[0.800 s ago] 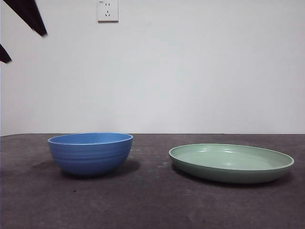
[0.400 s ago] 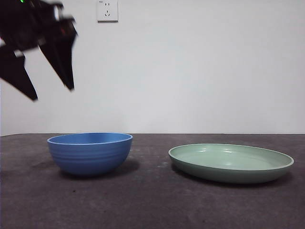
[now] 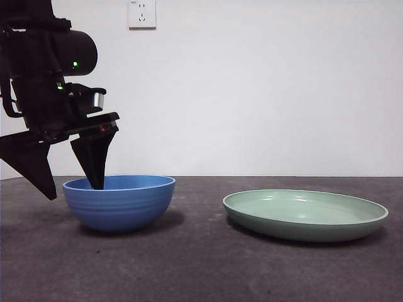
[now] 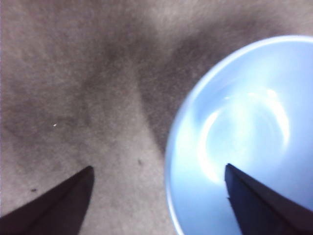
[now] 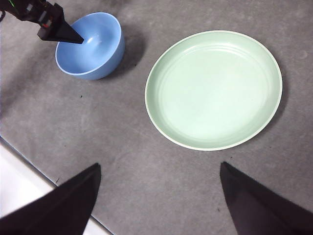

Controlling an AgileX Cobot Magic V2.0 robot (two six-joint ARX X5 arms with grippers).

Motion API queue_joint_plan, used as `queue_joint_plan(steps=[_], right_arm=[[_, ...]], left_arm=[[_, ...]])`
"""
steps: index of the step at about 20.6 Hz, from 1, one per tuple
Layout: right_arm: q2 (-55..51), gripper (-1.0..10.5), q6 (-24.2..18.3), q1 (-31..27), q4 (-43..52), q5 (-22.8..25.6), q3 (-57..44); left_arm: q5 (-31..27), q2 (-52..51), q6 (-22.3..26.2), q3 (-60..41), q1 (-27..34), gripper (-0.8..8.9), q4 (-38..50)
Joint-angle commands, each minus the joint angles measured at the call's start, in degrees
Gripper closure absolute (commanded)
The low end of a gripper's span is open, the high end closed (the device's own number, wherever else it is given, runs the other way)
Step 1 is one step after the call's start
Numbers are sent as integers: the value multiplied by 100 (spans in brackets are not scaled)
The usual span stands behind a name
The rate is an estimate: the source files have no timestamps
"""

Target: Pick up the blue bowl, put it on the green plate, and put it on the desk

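Observation:
The blue bowl (image 3: 119,201) stands on the desk (image 3: 201,264) at the left. The green plate (image 3: 305,214) lies to its right, apart from it and empty. My left gripper (image 3: 73,192) is open and low over the bowl's left rim, with one jaw inside the bowl and the other outside. In the left wrist view the rim of the bowl (image 4: 244,137) runs between the jaws of the left gripper (image 4: 159,167). My right gripper (image 5: 160,166) is open and empty, high above the desk, looking down on the bowl (image 5: 95,54) and the plate (image 5: 213,88).
A wall socket (image 3: 142,14) sits on the white wall behind. The desk's edge, with a white strip (image 5: 19,191) beyond it, shows in the right wrist view. Bare desk lies between the bowl and the plate.
The left arm has come down from the top left corner to the bowl. One jaw now reaches inside the rim. Bowl and plate have not moved.

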Motion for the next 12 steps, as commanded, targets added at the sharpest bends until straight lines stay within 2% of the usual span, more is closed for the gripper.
queue_joint_plan(steps=[1,4,9,11,12], right_arm=[[31,558,59,24,28,0,105],[31,558,59,24,37,0,105],[28,558,59,24,42,0,105],[28,558,59,24,42,-2,105],[28,558,59,24,42,0,105]], left_arm=[[-20,116,68,131,-28,455,50],[-20,116,68,131,-28,676,35],[-20,120,66,131,-26,711,11],[-20,120,52,131,-26,807,28],[-20,120,15,131,-26,806,50]])
